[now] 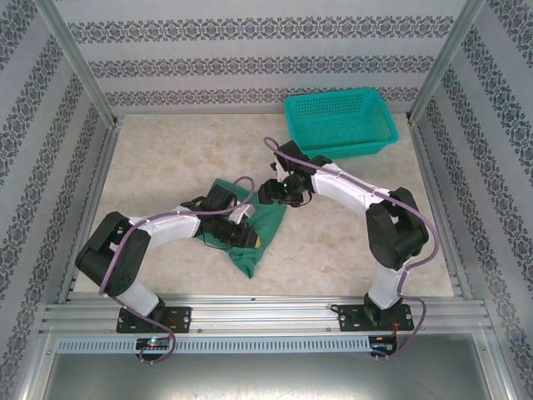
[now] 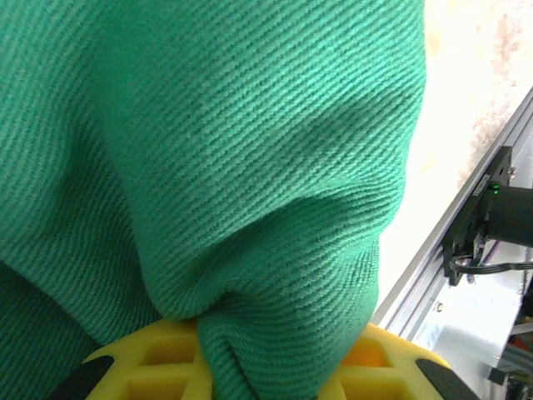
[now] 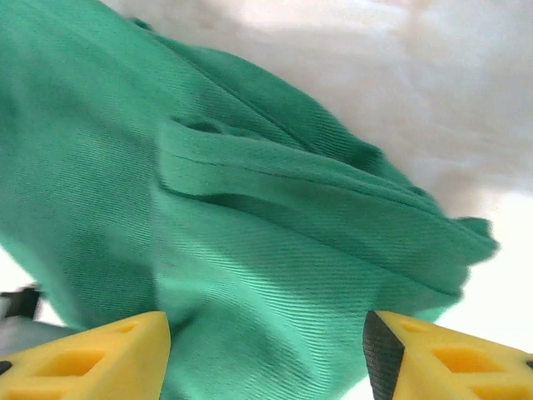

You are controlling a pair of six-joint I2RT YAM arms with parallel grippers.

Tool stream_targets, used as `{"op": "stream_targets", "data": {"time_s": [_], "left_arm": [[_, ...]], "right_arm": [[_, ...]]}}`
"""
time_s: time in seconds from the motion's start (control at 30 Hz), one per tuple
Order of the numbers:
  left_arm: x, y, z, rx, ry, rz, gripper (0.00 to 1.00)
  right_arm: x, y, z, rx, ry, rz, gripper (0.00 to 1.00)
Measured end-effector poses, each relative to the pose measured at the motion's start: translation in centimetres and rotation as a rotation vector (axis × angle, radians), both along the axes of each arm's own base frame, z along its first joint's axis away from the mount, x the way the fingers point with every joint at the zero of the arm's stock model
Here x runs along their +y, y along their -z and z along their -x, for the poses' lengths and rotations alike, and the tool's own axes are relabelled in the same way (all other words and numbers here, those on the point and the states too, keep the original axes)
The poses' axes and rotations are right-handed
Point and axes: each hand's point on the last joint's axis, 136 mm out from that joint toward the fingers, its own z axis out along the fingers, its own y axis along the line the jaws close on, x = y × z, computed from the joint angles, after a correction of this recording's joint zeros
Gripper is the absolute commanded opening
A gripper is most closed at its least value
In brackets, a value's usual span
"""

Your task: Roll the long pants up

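The long pants (image 1: 254, 237) lie bunched in a dark green heap on the table in front of the left arm. My left gripper (image 1: 248, 237) is shut on a fold of the long pants (image 2: 250, 167); the cloth is pinched between its yellow fingers (image 2: 150, 367) and hangs over them. My right gripper (image 1: 275, 193) hovers at the heap's far edge. Its yellow fingers (image 3: 100, 358) stand wide apart, open, with the long pants (image 3: 275, 242) spread below and between them, not pinched. A seam ridge runs across that cloth.
A teal mesh basket (image 1: 339, 125) stands at the back right of the table. Aluminium rails (image 1: 250, 312) run along the near edge, and patterned walls close the sides. Bare tabletop (image 1: 158, 167) lies to the left of the heap and in front of the right arm.
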Motion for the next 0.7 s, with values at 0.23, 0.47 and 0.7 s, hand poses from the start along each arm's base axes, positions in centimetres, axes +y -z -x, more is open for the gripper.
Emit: {"op": "stream_targets", "data": {"time_s": [0.23, 0.47, 0.7], "left_arm": [[-0.2, 0.0, 0.2, -0.052, 0.024, -0.029, 0.0], [-0.1, 0.0, 0.2, -0.065, 0.035, -0.032, 0.0], [-0.3, 0.2, 0.2, -0.064, 0.05, -0.026, 0.0]], "right_arm": [[-1.6, 1.8, 1.0, 0.036, 0.006, 0.081, 0.69], [-1.0, 5.6, 2.1, 0.126, 0.032, 0.048, 0.77], [0.6, 6.8, 1.6, 0.15, 0.072, -0.053, 0.0]]}}
